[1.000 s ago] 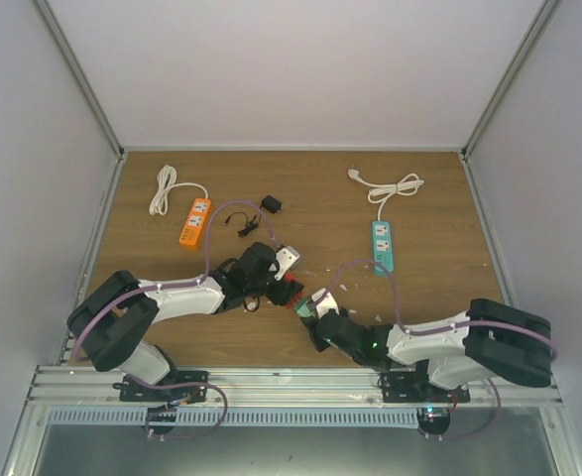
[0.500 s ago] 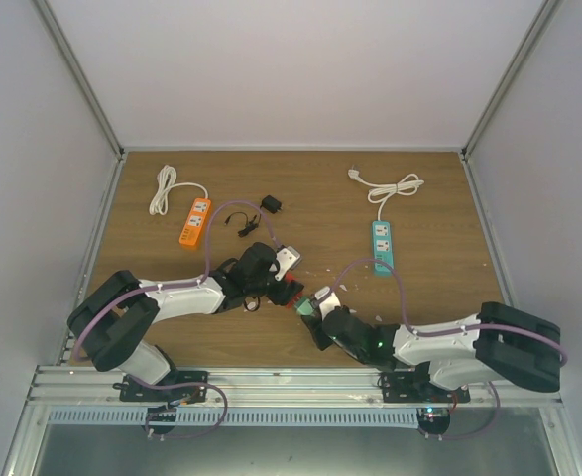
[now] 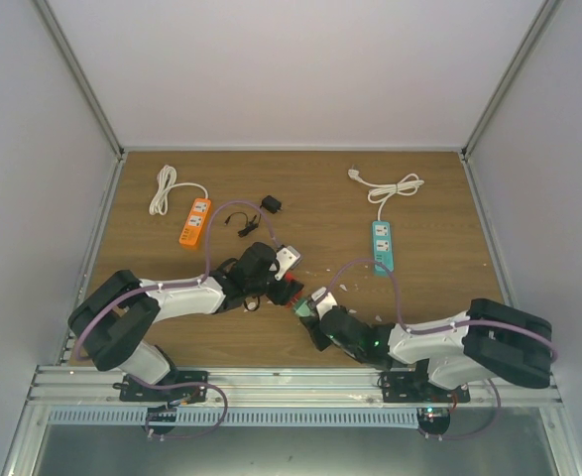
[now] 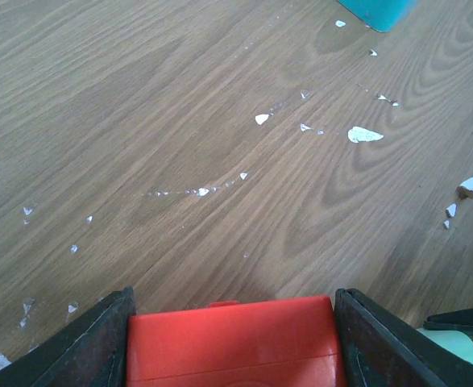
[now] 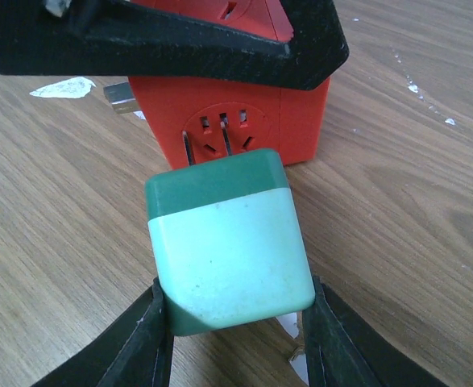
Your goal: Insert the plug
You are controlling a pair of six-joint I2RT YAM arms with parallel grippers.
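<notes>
Two grips: L hand (image 4: 232,322) pinches red socket (image 5: 300,121), R hand (image 5: 234,306) pinches green plug (image 5: 228,250).

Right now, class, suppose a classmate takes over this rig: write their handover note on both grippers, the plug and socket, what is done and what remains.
Left gripper: shut on the red socket block.
Right gripper: shut on the green plug.
Done: both parts are gripped and brought together; the plug's prongs meet the block's slots.
Left to do: bare metal shows between plug and block, so it looks unseated. Push the plug fully home and hold the block steady.
</notes>
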